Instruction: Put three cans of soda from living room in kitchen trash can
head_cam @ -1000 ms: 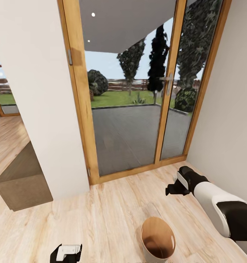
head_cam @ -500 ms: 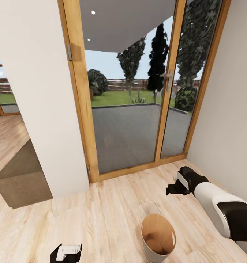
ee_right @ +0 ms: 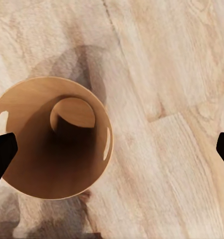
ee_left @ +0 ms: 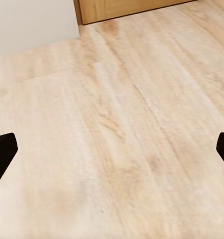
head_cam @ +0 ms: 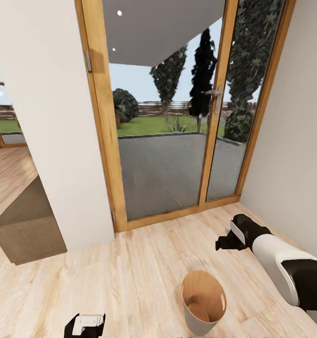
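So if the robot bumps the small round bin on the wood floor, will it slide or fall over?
The bin narrows toward its base, as the right wrist view shows, so a push near the rim would probably tip it. It looks empty and thin-walled, so likely light. On the smooth wood floor, a low push might just slide it.

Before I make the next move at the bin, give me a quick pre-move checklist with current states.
1. Small round pale grey bin with coppery brown inside upright on the light wood-plank floor: ok.
2. Bin mouth open and unobstructed: ok.
3. Bin holds a soda can: not ok, only its bare bottom is visible.
4. Right gripper holds a can: not ok, fingers spread and nothing between them.
5. Left gripper holds a can: not ok, open over bare floor.
6. Right gripper centred over bin: not ok, bin sits off to one side.
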`<state>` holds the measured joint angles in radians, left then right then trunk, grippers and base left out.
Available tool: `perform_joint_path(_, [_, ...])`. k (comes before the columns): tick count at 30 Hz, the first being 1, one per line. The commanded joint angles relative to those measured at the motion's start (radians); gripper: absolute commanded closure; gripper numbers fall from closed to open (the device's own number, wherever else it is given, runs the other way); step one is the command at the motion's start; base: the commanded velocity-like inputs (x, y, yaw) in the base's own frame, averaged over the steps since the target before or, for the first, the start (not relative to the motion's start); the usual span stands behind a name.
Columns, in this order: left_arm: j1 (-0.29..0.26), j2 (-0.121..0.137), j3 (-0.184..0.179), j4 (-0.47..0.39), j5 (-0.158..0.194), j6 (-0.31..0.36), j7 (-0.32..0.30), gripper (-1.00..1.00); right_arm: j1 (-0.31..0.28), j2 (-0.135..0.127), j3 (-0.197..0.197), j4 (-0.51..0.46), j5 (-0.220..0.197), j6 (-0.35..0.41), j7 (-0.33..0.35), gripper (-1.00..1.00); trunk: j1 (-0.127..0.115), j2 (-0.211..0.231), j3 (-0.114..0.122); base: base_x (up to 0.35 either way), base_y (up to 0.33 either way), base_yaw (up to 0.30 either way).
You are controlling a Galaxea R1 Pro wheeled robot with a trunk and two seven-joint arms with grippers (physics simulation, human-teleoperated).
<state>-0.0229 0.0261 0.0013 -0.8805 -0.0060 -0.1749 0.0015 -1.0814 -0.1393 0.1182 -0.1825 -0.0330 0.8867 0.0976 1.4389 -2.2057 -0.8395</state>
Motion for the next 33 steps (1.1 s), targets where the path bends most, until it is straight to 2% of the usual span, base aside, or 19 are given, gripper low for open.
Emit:
perform_joint_path(1, [0.000,0.000,0.000,0.000,0.000,0.000,0.000,-1.00,0.000,0.000,0.000,0.000,-0.001,0.000,0.000,-1.00,0.004,-0.007,-0.003,0.000,0.000,0.000])
perform_joint_path(22, [0.000,-0.001,-0.003,0.000,0.000,-0.001,0.000,-1.00,0.000,0.000,0.000,-0.011,-0.003,-0.001,0.003,-1.00,0.084,-0.154,-0.069,0.000,0.000,0.000])
perform_joint_path(33, [0.000,0.000,-0.003,0.000,0.000,0.000,0.000,-1.00,0.000,-0.001,0.023,-0.015,-0.004,-0.002,0.004,-1.00,0.127,-0.231,-0.103,0.000,0.000,0.000])
